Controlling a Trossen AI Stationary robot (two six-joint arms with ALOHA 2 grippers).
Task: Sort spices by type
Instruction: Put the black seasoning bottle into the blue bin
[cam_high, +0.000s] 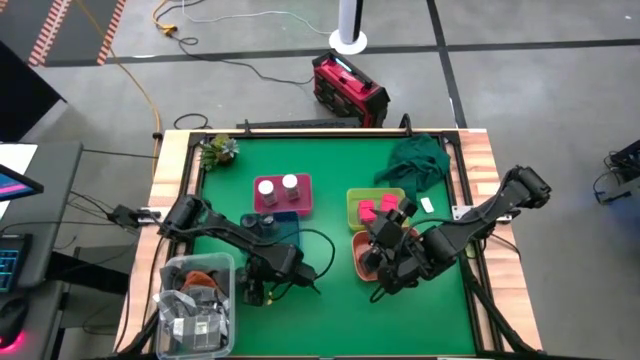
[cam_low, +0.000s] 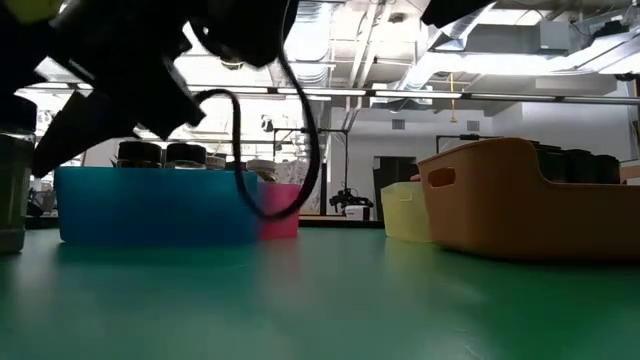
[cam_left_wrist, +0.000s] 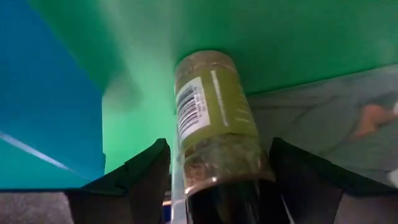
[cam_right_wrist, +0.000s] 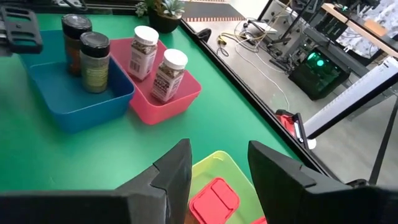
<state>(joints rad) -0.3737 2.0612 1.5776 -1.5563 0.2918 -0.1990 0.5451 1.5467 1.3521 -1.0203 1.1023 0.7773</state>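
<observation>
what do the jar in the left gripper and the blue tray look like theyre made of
Jar: looks like clear glass or plastic, since dried green-brown flakes show through the wall; a matte olive paper-like label with a barcode wraps it. The left gripper is partly open around it. Blue tray: apparently moulded plastic, uniform colour, smooth, slightly glossy walls with rounded rims.

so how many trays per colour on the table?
pink tray: 1
blue tray: 1
green tray: 1
salmon tray: 1
Total: 4 trays
</observation>
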